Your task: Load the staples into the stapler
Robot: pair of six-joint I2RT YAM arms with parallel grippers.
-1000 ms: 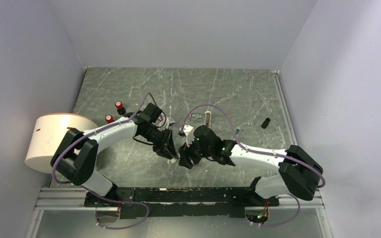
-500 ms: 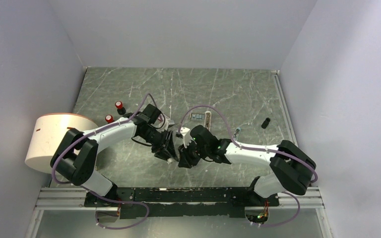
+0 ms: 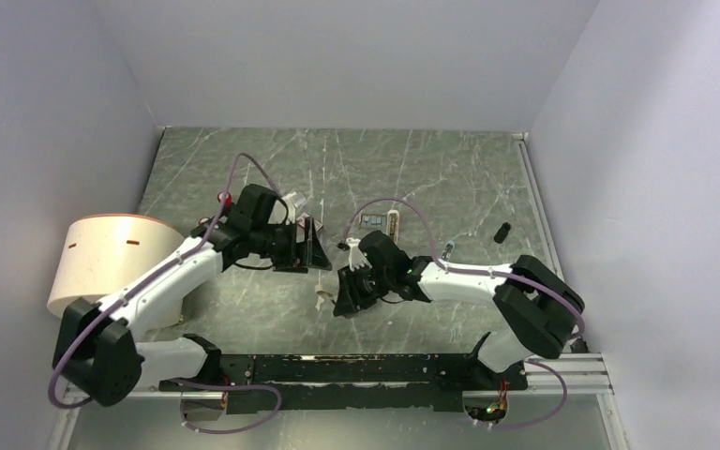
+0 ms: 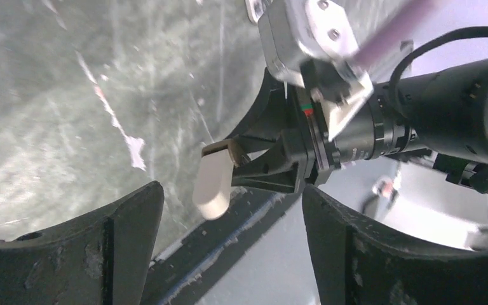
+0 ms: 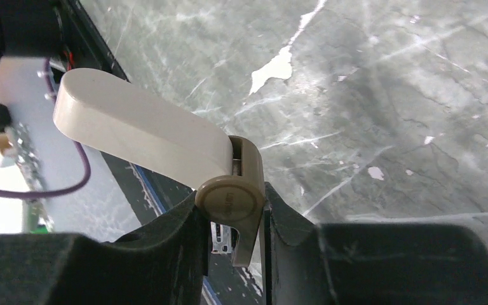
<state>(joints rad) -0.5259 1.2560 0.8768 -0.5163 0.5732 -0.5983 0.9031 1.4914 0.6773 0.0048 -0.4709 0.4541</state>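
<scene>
Jaws of the right gripper are clamped on the hinge end of the stapler, whose long axis is pointed away from them. Just beyond the stapler, the left gripper is held wide and empty. The staples are seen farther beyond, nearer that free gripper.

Stapler at right pincer tip; left pincer well apart.

Robotics laboratory test cell. My left arm and right arm are bolted to an aluminium rail at the near edge of a grey marble-patterned table. Plain pale walls box it in on three sides; purple cables loop along my links.
</scene>
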